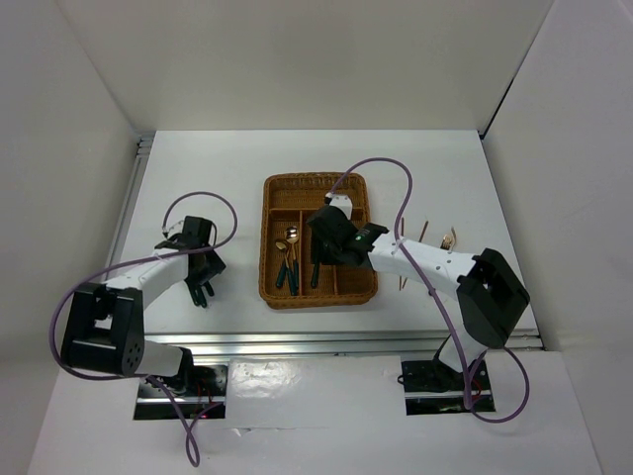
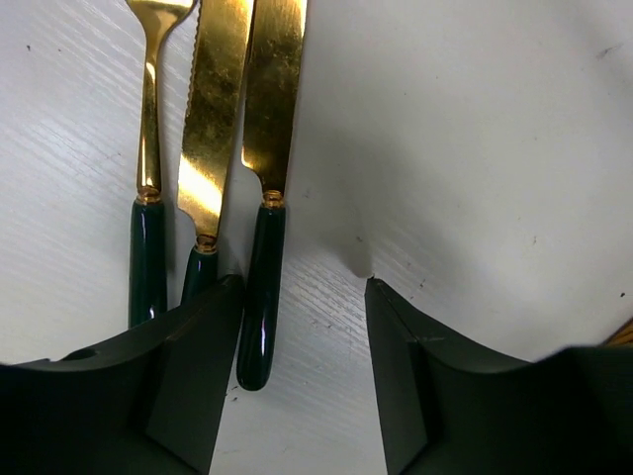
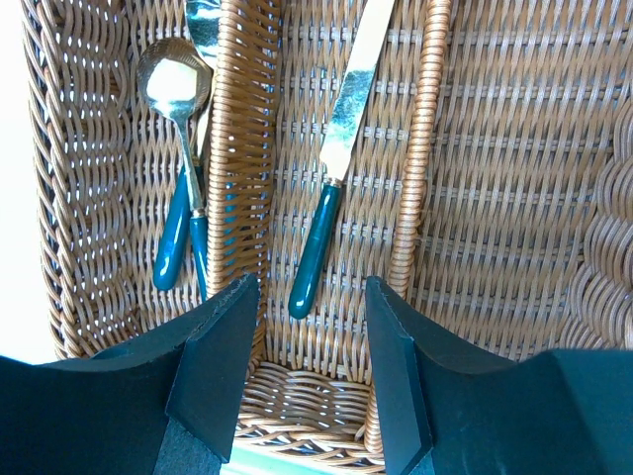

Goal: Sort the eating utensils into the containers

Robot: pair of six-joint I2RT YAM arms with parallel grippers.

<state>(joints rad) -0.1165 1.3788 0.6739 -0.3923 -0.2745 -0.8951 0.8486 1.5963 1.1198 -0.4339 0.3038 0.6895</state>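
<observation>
— Where do we find the knife (image 3: 336, 163)?
— In the tray's (image 3: 420, 148) middle slot, lying along it, handle toward our released, empty right tool (image 3: 311, 282). Left of the tray, our released left tool (image 2: 303, 287) straddles the handle of a second knife (image 2: 267, 148).

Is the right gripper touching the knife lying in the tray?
Apart. Right wrist view: tray weave shows between the knife handle and both right gripper fingers.

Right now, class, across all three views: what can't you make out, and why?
Top view: whatever lies under left gripper, hidden by it.
Left wrist view: fork tines and two knives' tips, cut off by top edge.
Right wrist view: knife tip, cut off by top edge.
Top view: gold-headed utensil right of wicker tray, too small to identify.
</observation>
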